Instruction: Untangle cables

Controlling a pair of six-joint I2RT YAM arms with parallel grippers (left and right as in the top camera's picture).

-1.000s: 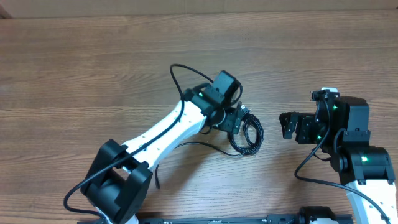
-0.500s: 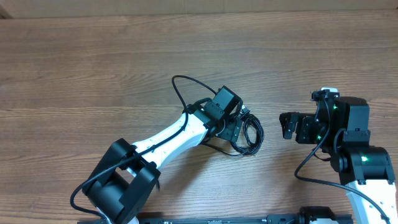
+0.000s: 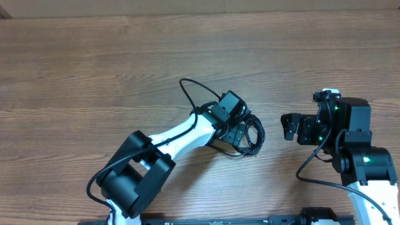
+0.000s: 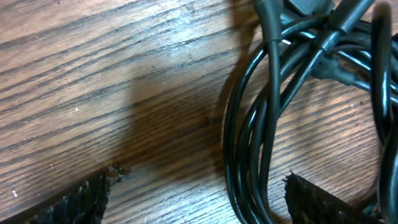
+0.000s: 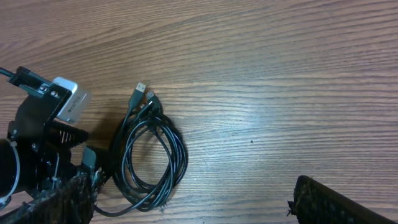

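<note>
Black cables (image 4: 245, 186) lie in one tangled coil, nothing separated; left end effector (image 4: 199, 180) straddles them wide, right end effector (image 5: 189, 183) wide, empty.

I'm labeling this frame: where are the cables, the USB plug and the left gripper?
cables (image 5: 180, 155): right wrist view, coil's right side.
USB plug (image 5: 140, 87): right wrist view, metal tip.
left gripper (image 4: 199, 200): left wrist view, midway between fingertips.
</note>
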